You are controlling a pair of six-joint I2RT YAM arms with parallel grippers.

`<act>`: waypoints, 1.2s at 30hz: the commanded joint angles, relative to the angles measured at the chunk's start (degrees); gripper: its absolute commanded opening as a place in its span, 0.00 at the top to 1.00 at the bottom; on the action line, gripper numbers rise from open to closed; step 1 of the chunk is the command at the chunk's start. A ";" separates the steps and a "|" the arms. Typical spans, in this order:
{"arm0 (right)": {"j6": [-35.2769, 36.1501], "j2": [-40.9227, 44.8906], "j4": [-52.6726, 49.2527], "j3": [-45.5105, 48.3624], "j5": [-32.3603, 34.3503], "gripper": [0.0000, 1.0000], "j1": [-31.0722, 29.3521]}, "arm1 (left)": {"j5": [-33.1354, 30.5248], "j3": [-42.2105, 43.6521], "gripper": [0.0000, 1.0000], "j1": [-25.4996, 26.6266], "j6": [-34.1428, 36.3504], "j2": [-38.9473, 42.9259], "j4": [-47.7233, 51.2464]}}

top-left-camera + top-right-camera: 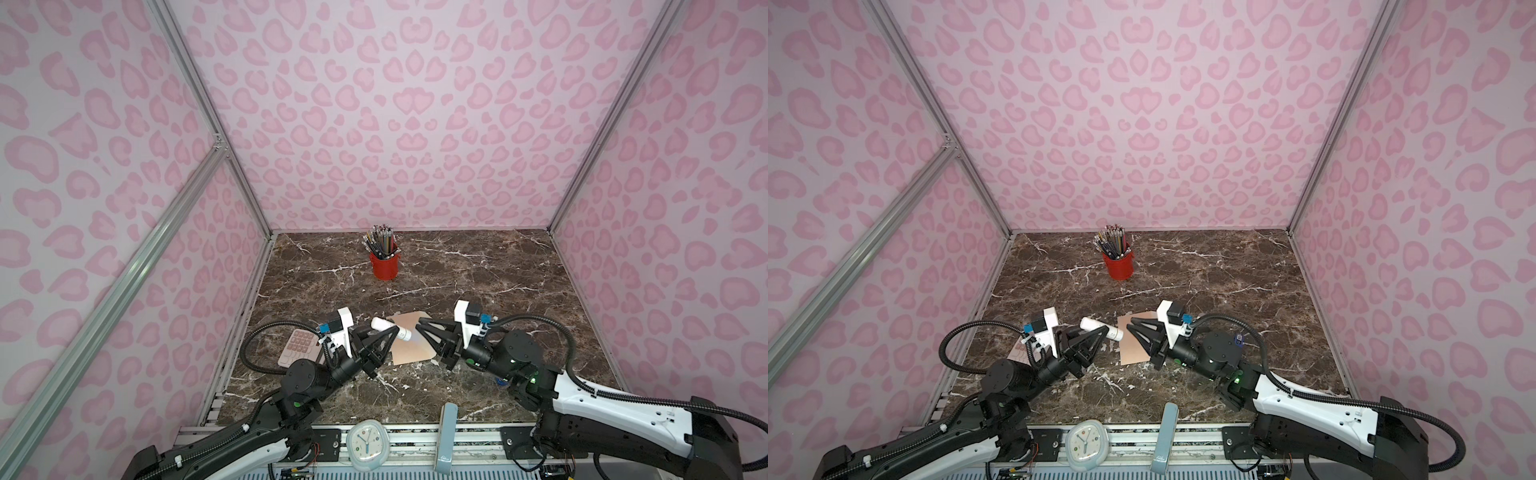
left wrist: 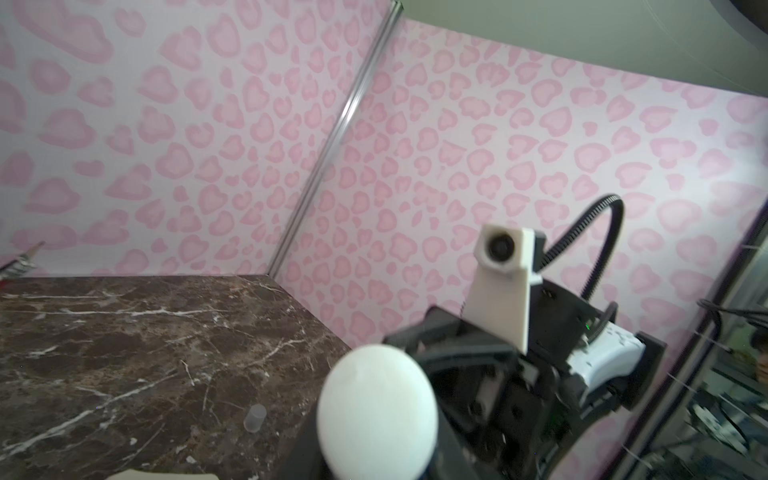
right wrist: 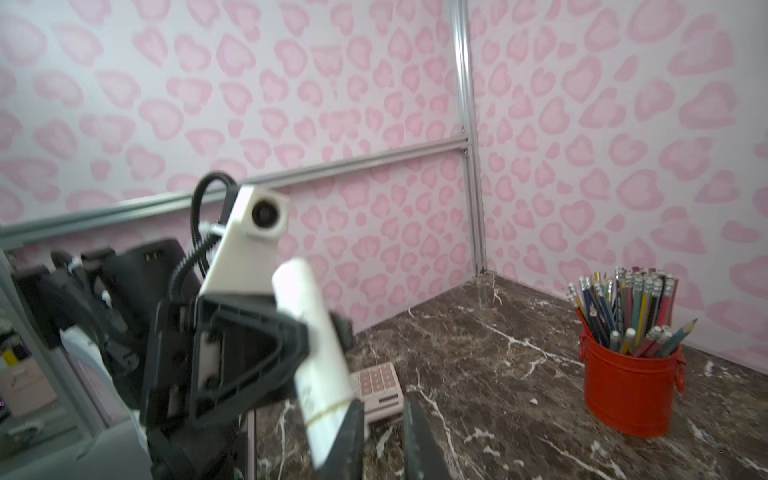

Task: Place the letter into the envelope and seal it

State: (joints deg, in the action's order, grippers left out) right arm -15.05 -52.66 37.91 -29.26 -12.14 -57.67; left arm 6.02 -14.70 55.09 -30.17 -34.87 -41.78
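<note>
**Glue stick held over the envelope, right gripper at its tip**

The envelope (image 1: 409, 353) lies flat on the marble table (image 1: 478, 270), a little toward 6 o'clock from the table's middle, in both top views. The letter does not show in any view, and whether it sits inside the envelope cannot be told.

The left gripper (image 1: 392, 331) reaches in from 8 o'clock and is clamped around a white glue stick (image 1: 380, 323). The stick is tilted, its butt toward 10 o'clock and its tip toward 4 o'clock, with the tip over the envelope's 9 o'clock edge. In the left wrist view the round butt (image 2: 374, 411) fills the foreground, and a small clear cap (image 2: 255, 417) stands on the table by itself.

The right gripper (image 1: 419, 325) comes in from 4 o'clock, above the envelope, its tips just at 3 o'clock of the stick's tip. In the right wrist view its fingers (image 3: 419, 444) stand a little apart with bare table showing between them, gripping nothing. The stick's end (image 3: 328, 432) is right beside one finger; whether they touch cannot be told.

A red bucket (image 1: 384, 266) of pencils (image 1: 381, 241) stands at the table's 12 o'clock. A pink calculator (image 1: 299, 347) lies at 9 o'clock of the envelope, partly behind the left arm. A clock (image 1: 368, 444) sits at the 6 o'clock edge.
</note>
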 commanded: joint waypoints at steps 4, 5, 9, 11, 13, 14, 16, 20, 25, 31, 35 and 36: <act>-7.37 0.89 -2.17 -1.60 -9.68 0.90 0.95 | 8.05 0.20 0.96 -0.33 0.48 0.76 3.18; -6.82 1.44 -2.97 -1.39 -9.22 0.88 0.92 | 7.45 0.02 0.96 -0.37 0.55 0.81 3.42; -2.08 5.55 -8.12 -0.34 -4.60 0.78 0.90 | 5.18 -1.10 0.96 -0.33 1.20 1.82 6.03; 1.14 7.75 -11.09 0.20 -2.36 0.73 0.96 | 3.74 -1.97 0.96 -0.33 1.81 2.71 8.14; 3.80 9.51 -12.77 0.97 -0.49 0.70 0.66 | 2.20 -2.89 0.96 -0.41 2.13 3.09 10.01; 5.89 10.37 -13.31 1.81 0.50 0.68 0.25 | 1.13 -3.46 0.96 -0.44 2.01 3.17 10.81; 10.08 10.86 -13.33 3.21 1.22 0.61 -0.53 | 0.11 -4.50 0.96 -0.66 1.83 2.82 11.85; 15.32 10.12 -11.86 5.33 4.94 0.48 -3.72 | -1.03 -6.70 0.96 -2.10 -1.68 -0.03 11.94; 21.53 8.25 -4.10 8.22 10.39 0.36 -7.85 | 4.12 -8.87 0.96 -7.41 -13.34 -7.29 6.33; 24.47 5.47 3.84 9.71 13.55 0.29 -7.71 | 10.32 -12.17 0.96 -9.56 -23.51 -16.80 -0.94; 25.16 3.08 7.69 10.54 14.73 0.27 -6.56 | 12.72 -13.72 0.96 -9.64 -27.66 -21.18 -5.42; 25.24 2.56 8.98 10.86 14.97 0.27 -6.26 | 13.08 -13.95 0.96 -9.65 -28.25 -21.88 -5.86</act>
State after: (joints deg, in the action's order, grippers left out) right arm 8.69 -49.25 40.10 -19.05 0.73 -64.45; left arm 16.10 -27.55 45.47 -53.52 -55.46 -40.62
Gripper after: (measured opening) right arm 0.728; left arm 0.284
